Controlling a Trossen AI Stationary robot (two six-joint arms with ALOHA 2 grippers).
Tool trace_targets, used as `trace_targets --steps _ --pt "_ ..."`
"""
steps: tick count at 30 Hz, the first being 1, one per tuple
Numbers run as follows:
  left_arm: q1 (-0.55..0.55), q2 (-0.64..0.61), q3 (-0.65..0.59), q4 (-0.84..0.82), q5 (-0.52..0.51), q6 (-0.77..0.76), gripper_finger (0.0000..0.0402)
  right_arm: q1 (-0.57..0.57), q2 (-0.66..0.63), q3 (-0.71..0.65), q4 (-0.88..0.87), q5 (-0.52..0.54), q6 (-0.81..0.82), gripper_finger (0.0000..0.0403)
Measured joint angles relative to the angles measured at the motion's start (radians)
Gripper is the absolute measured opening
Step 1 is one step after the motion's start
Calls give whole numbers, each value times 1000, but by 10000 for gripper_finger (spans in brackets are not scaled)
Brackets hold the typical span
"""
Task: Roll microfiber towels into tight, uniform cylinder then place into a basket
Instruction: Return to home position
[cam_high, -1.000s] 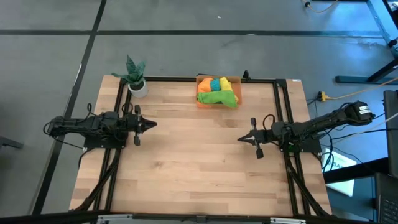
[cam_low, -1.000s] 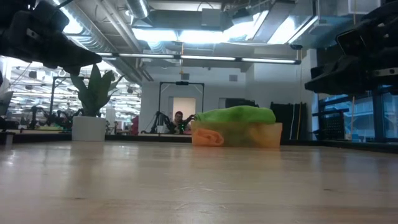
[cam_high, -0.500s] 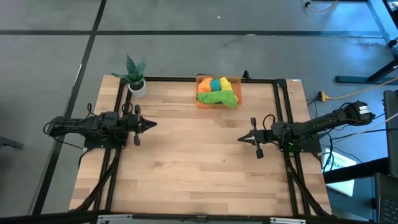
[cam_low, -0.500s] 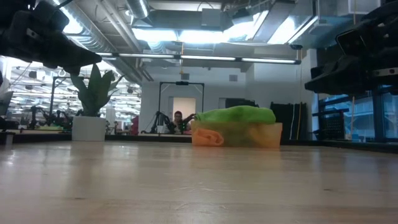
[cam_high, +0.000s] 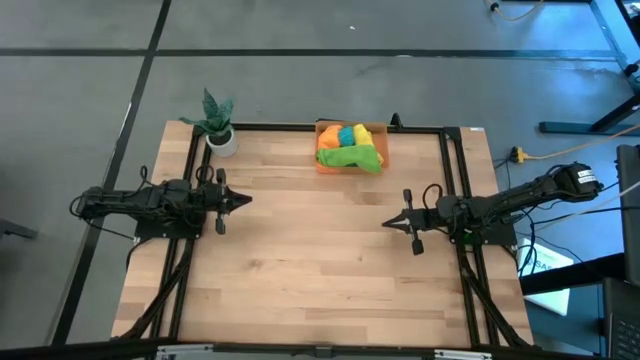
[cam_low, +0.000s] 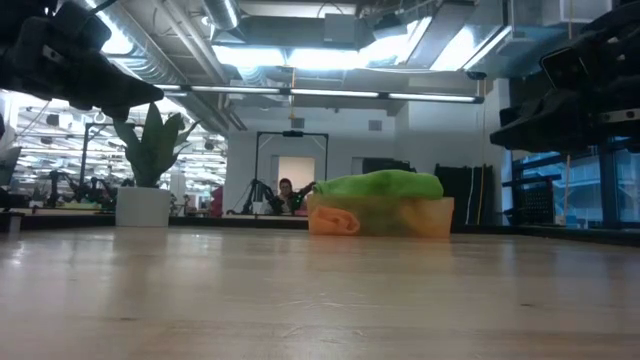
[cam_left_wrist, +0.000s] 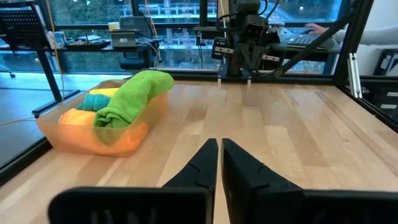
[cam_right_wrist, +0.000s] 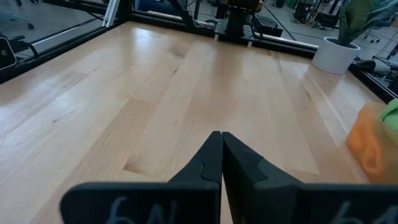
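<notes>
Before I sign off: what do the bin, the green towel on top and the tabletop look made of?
The basket looks like translucent orange plastic, smooth; towel colours show through its wall. The green towel seems soft matte cloth, sagging over the rim. The table looks like pale wood planks with grain and seams, slight sheen. The left gripper and right gripper hang shut at its sides.

left gripper (cam_high: 247, 200) closed, right gripper (cam_high: 386, 223) closed

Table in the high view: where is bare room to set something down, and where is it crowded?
Bare wood spans the table between the left tool and right tool, and all the half away from the basket. Crowded only along one edge: that towel-filled basket and the potted plant.
</notes>
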Motion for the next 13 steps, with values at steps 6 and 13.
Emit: trace_targets --steps 6,13 --pt "0 0 0 0 0 0 22 0 0 0 0 0 0 10" --pt "0 0 0 0 0 0 24 0 0 0 0 0 0 10"
